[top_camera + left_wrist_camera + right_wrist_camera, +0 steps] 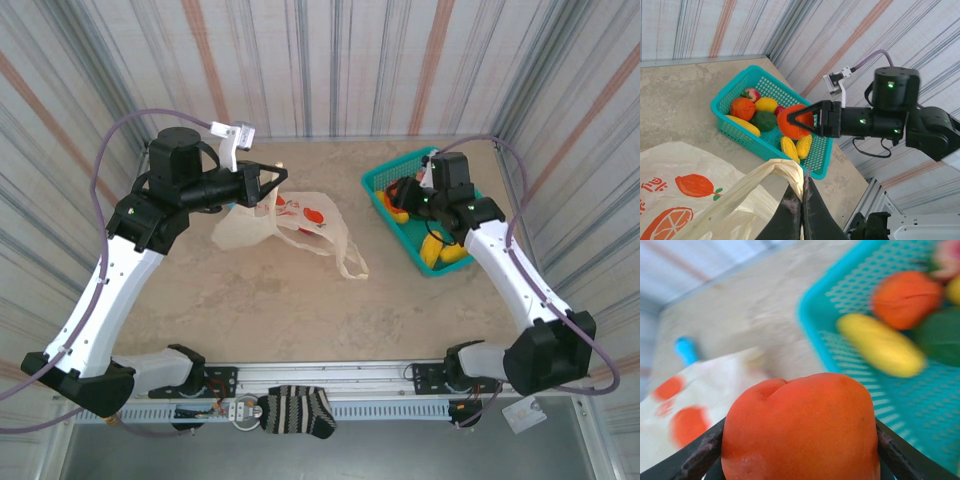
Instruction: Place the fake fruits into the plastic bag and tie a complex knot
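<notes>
Two hands engaged: right hand (796,121) clamped on an orange fruit (800,420) over the teal basket (385,180), upper right of the top view; left hand (802,187) pinched shut on one handle of the plastic bag (290,225), which lies mid-table. Risk: held by a single handle, the mouth looks slack, so the glossy fruit may land on the film and roll away.

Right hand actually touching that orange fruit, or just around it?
Touching. In the right wrist view the orange fruit sits wedged between both fingers of the right hand, no gap at either side.
</notes>
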`<state>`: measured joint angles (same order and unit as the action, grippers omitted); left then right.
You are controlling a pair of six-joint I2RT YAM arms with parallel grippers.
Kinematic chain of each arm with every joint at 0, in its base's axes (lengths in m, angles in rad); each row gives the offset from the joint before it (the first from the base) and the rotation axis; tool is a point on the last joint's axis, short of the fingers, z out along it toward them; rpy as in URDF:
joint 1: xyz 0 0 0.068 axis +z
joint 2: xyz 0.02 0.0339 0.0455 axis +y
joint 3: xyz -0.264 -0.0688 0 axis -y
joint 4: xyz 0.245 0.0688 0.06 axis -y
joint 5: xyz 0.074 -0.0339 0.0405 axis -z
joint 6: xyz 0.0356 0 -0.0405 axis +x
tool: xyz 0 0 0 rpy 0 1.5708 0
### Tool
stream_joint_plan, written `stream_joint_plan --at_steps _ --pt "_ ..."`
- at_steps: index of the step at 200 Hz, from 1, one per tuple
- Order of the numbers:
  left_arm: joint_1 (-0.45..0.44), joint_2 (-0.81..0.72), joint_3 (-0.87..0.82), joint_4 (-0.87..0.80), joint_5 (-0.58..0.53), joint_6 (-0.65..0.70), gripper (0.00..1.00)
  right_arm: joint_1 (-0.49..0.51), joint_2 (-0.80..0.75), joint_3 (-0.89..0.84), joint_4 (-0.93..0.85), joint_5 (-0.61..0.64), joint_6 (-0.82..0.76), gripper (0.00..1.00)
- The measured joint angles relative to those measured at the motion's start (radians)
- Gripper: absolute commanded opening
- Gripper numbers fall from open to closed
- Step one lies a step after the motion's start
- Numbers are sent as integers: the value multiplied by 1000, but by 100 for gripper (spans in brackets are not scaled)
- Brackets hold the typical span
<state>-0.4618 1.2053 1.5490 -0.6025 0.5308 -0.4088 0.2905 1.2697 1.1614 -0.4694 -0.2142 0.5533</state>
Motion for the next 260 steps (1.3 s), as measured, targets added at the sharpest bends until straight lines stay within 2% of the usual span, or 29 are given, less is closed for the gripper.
stream_joint_plan --at_steps 27,48,68,84,135,168,217,260 --pt "0 0 0 -3 -3 1 0 102 -27 17 44 -183 -38 63" --pt "0 -4 0 -13 -8 4 0 220 -27 50 51 -283 -87 64" --pt "0 -16 -1 -23 -12 8 0 338 -27 85 44 -314 -132 64" --pt "0 -32 -11 -22 -11 12 0 394 -25 107 32 -306 -152 63" --pt "0 -60 -42 -22 -6 12 0 417 88 166 62 -266 -150 62" --pt "0 -77 -52 -21 1 12 0 432 191 193 132 -320 -124 62" --pt "0 -92 -53 -22 2 18 0 504 320 271 189 -409 -113 61" --pt "0 -92 -53 -22 24 23 0 541 420 325 161 -333 -124 60"
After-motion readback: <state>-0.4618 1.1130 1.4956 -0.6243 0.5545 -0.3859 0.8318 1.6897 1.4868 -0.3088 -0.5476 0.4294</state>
